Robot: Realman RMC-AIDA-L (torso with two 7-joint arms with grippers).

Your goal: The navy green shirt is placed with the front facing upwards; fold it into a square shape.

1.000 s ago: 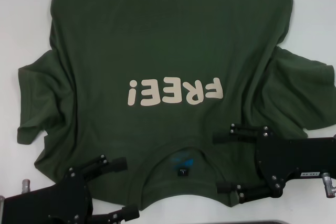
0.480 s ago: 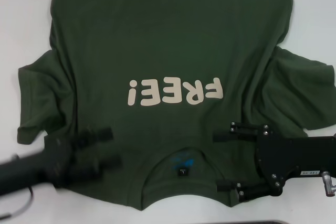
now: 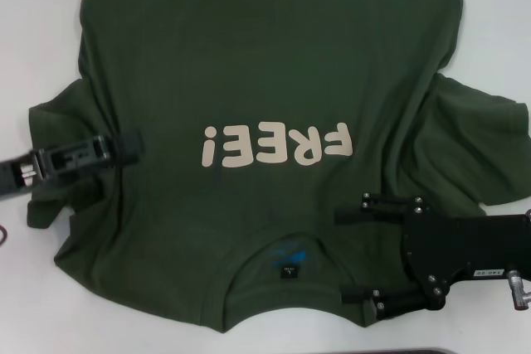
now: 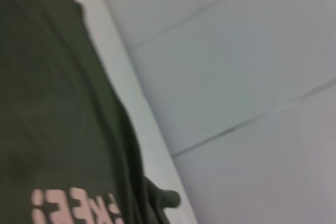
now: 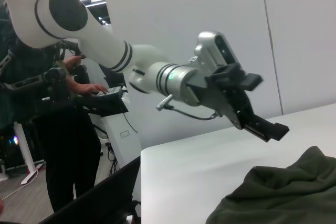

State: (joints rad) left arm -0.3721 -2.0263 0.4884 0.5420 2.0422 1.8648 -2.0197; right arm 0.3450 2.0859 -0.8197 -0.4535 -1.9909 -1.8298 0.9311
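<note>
The navy green shirt (image 3: 265, 64) lies spread front-up on the white table, its cream "FREE!" lettering (image 3: 278, 145) upside down to me and its collar (image 3: 282, 259) near the front edge. My left gripper (image 3: 129, 145) hovers over the shirt's left sleeve, turned on its side. The right wrist view shows the left gripper (image 5: 273, 105) above the table with its fingers apart and nothing between them. My right gripper (image 3: 343, 255) stands open over the shoulder just right of the collar, holding nothing. The left wrist view shows the shirt (image 4: 52, 103) and its lettering.
Bare white table (image 3: 41, 31) shows on both sides of the shirt. The right sleeve (image 3: 481, 147) lies bunched and rumpled. A person (image 5: 68, 103) stands at a stand beyond the table's end. A dark edge runs along the table front (image 3: 465, 351).
My left arm has swung from the front edge beside the collar out to the left sleeve and rolled onto its side. The right gripper and the shirt have stayed put.
</note>
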